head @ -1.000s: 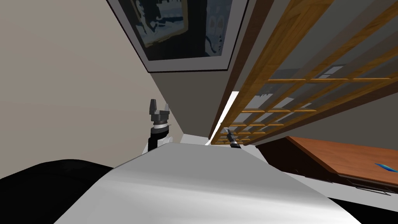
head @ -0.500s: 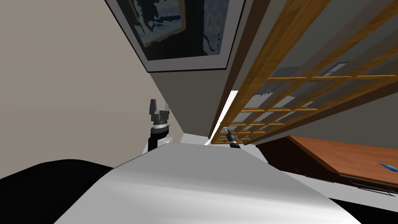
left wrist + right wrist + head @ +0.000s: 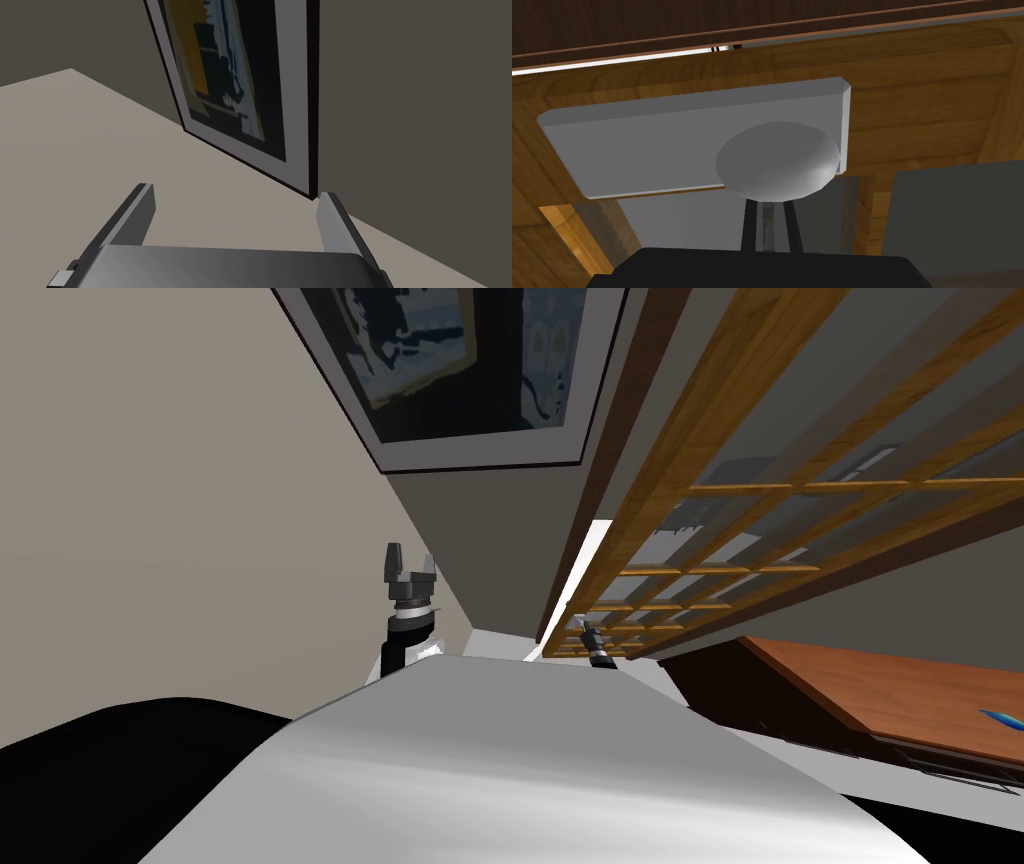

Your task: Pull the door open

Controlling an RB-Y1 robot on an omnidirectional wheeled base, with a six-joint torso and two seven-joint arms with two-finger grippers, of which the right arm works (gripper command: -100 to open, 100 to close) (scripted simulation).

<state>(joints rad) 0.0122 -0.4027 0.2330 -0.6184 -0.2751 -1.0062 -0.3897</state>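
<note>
Since the door (image 3: 690, 428), just ajar from its dark frame (image 3: 662, 25), can only be drawn by its round grey knob (image 3: 777, 160), the right hand (image 3: 772, 202) is pinched on the knob's neck, apparently to haul it, while the left hand (image 3: 235, 210) hangs spread and idle near the wall (image 3: 150, 488).

The head view is taken steeply downward and rolled, with the framed picture (image 3: 450, 358) and the latticed wooden door (image 3: 705, 418) both included. The picture is faced from some way off by the left wrist view. The door's grey knob (image 3: 777, 160) is seen very close in the right wrist view.
</note>
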